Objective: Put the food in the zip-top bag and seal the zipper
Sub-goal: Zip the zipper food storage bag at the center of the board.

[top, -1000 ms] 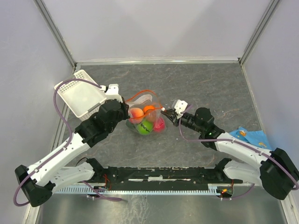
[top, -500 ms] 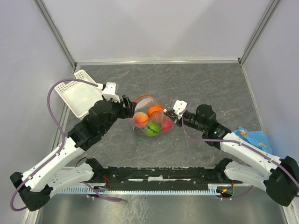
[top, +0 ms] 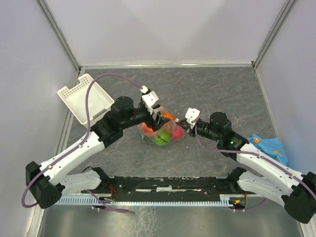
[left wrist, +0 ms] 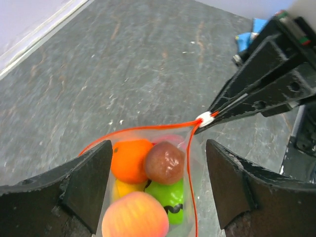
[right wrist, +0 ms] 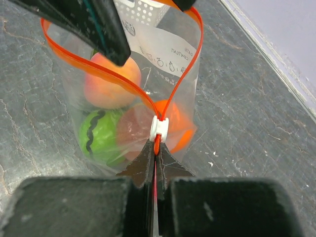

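The zip-top bag [top: 160, 132] stands upright on the table with its mouth open. Inside lies the food: an orange [left wrist: 129, 159], a brown ball [left wrist: 164, 162], a lime green piece [left wrist: 170, 195], a peach [left wrist: 134, 215] and a bit of yellow [left wrist: 123, 188]. The zipper [left wrist: 143, 130] forms an orange-red loop around the mouth. My left gripper [left wrist: 158, 144] hangs open just above the mouth, one finger on each side, holding nothing. My right gripper [right wrist: 155, 148] is shut on the zipper's end, right behind the white slider [right wrist: 159, 129].
A white perforated basket [top: 84, 96] lies tilted at the back left, behind the left arm. A blue cloth [top: 264, 143] lies at the right edge, beside the right arm. Grey walls enclose the table on three sides.
My left gripper has let go of the bag, opened, and swung from the bag's left side to above its mouth. The bag and right gripper shifted slightly right.
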Robot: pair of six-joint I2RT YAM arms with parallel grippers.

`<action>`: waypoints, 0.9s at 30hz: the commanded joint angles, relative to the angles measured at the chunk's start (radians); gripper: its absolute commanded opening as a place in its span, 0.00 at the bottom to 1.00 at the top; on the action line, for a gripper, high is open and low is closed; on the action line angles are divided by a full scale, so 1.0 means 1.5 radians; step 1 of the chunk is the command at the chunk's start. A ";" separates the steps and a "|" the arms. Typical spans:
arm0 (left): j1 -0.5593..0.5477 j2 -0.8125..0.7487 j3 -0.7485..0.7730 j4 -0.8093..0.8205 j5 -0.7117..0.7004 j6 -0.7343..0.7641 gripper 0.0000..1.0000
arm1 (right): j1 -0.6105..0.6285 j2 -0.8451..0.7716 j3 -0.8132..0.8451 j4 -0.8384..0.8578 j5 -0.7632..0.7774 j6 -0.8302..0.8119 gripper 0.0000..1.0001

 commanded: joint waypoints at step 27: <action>0.000 0.251 0.243 -0.214 0.463 0.398 0.38 | -0.003 -0.066 -0.005 -0.008 -0.044 -0.020 0.02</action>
